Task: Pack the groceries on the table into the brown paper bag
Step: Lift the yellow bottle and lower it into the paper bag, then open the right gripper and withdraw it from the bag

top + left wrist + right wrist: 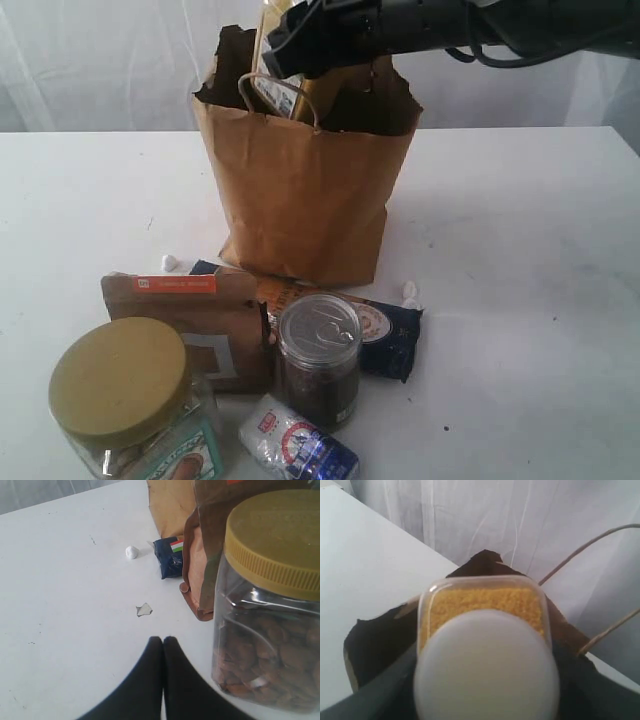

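The brown paper bag (300,200) stands upright mid-table. Over its open mouth my right gripper (305,45) is shut on the white-capped bottle of yellow grain (482,605), its dark fingers (375,692) either side of the cap. The bottle (290,98) dips into the bag's mouth. In front of the bag lie the gold-lidded jar (120,385), brown pouch (190,320), clear can (318,355), spaghetti pack (388,338) and white-blue packet (298,445). My left gripper (163,642) is shut and empty, well above the table beside the jar (270,610).
Small white crumbs (169,263) (409,291) lie on the table (520,250) near the bag's base. A torn scrap (144,610) lies ahead of the left gripper. The bag's loop handles (255,85) stand up at its mouth. A white curtain hangs behind.
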Available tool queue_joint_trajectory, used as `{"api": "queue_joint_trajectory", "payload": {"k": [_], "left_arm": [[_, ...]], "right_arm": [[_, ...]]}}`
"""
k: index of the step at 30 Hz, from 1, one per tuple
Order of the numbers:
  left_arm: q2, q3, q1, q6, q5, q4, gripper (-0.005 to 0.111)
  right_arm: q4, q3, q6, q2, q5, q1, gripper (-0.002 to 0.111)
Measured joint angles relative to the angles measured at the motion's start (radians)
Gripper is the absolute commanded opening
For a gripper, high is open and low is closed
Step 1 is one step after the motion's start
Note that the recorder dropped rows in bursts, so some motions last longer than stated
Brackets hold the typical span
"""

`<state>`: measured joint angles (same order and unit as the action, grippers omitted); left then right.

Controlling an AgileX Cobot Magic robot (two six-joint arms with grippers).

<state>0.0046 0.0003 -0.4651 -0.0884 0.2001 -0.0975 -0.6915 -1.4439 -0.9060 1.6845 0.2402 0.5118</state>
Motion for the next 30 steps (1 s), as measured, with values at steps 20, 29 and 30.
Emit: {"api": "queue_joint_trajectory", "payload": {"k": [20,29,30], "left_arm": [[0.0,0.0,0.0,0.0,0.0,0.0,0.0],[0.0,0.0,0.0,0.0,0.0,0.0,0.0],[0.0,0.0,0.0,0.0,0.0,0.0,0.0]], "right_arm": [[0.0,0.0,0.0,0.0,0.002,0.0,0.055],[0.0,0.0,0.0,0.0,0.002,0.0,0.055],[0.0,0.0,0.0,0.0,0.002,0.0,0.055]]}}
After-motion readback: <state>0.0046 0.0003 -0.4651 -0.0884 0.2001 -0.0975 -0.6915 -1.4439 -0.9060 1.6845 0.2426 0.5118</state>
